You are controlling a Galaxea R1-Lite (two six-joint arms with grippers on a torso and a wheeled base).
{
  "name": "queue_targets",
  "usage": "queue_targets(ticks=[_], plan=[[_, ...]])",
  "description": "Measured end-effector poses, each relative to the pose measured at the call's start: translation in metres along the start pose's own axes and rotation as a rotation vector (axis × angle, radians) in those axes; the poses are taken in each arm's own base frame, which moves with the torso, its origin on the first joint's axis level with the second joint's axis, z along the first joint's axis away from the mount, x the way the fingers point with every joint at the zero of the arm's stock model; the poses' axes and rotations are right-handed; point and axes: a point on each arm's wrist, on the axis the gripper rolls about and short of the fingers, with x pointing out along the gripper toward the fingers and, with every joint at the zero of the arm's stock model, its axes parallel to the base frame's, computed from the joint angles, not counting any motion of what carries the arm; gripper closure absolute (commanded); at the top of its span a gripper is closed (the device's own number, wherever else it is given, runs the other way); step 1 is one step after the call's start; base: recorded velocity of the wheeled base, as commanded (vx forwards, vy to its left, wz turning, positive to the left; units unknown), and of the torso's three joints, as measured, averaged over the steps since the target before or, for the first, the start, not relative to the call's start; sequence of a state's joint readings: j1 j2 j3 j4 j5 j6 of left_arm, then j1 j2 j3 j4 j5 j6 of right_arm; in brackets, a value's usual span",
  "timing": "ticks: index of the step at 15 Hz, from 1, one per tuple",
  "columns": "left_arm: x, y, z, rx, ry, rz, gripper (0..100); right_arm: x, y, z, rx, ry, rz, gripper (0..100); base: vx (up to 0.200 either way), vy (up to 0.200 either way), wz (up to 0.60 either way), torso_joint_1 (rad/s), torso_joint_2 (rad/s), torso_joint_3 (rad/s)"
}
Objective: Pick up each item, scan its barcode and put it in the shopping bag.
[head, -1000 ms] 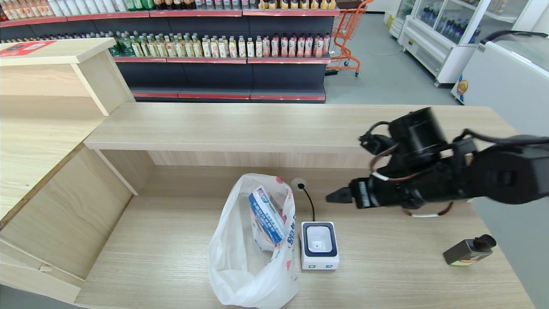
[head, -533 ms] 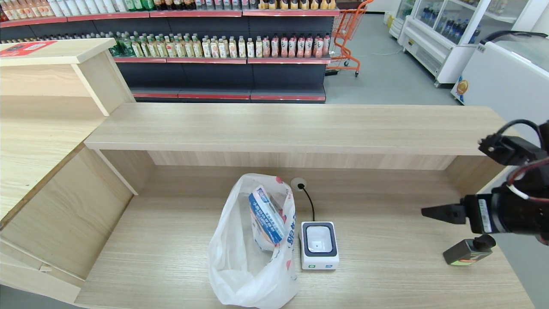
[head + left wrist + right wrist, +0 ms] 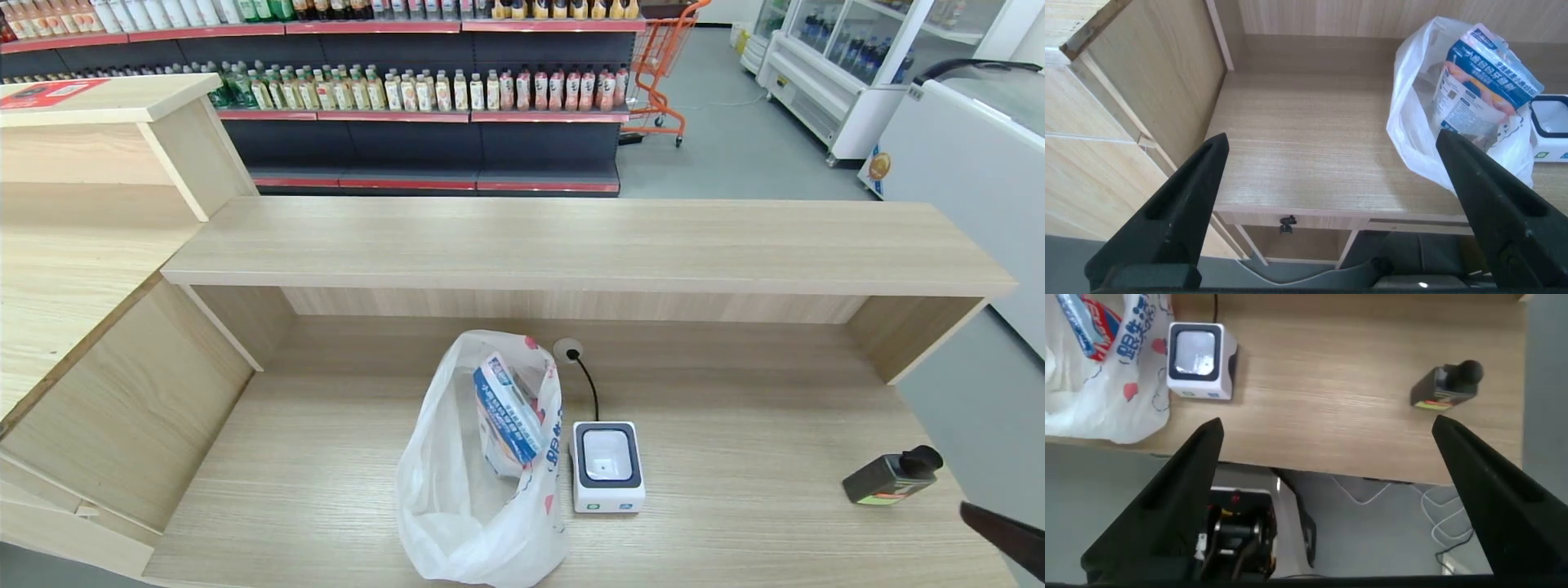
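Dark bottle (image 3: 891, 478) on its side at counter (image 3: 735, 425) far right, cap pointing right, well apart from scanner (image 3: 607, 465) and shopping bag (image 3: 482, 490). Near it, robot-side: right gripper (image 3: 1327, 429), spread wide, empty. Beyond the bag: left gripper (image 3: 1331, 140), wide too; right arm nearer.

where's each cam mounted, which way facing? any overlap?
Head view: on head, forward-down over light wooden counter to store shelves; black fingertip lower right.
Left wrist view: above counter's left end, facing white plastic shopping bag; open left gripper.
Right wrist view: above counter's front edge, facing white barcode scanner, dark black-capped bottle; open right gripper.
Shared: bag and scanner, all three.
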State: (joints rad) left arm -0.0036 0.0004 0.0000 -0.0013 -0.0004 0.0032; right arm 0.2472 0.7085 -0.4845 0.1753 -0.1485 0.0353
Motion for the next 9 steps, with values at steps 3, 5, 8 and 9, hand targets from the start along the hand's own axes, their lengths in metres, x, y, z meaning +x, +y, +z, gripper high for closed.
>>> queue_targets(ticks=[3, 5, 8, 9], plan=[[0.0, 0.0, 0.0, 0.003, 0.0, 0.0, 0, -0.028, -0.006, -0.031, -0.028, -0.055, -0.044, 0, 0.0, -0.2, 0.0, -0.004, 0.0, 0.002], [0.0, 0.0, 0.0, 0.003, 0.0, 0.002, 0, -0.039, -0.008, -0.044, -0.025, -0.109, -0.037, 0, 0.0, -0.2, 0.0, 0.01, 0.0, 0.002], [0.0, 0.0, 0.0, 0.003, 0.0, 0.0, 0, -0.052, -0.009, -0.064, -0.02, -0.197, 0.058, 0, 0.0, -0.2, 0.0, 0.001, 0.0, 0.001], [0.0, 0.0, 0.0, 0.003, 0.0, 0.001, 0, -0.055, -0.009, -0.071, -0.02, -0.217, 0.08, 0, 0.0, -0.2, 0.0, 0.002, -0.01, 0.002]])
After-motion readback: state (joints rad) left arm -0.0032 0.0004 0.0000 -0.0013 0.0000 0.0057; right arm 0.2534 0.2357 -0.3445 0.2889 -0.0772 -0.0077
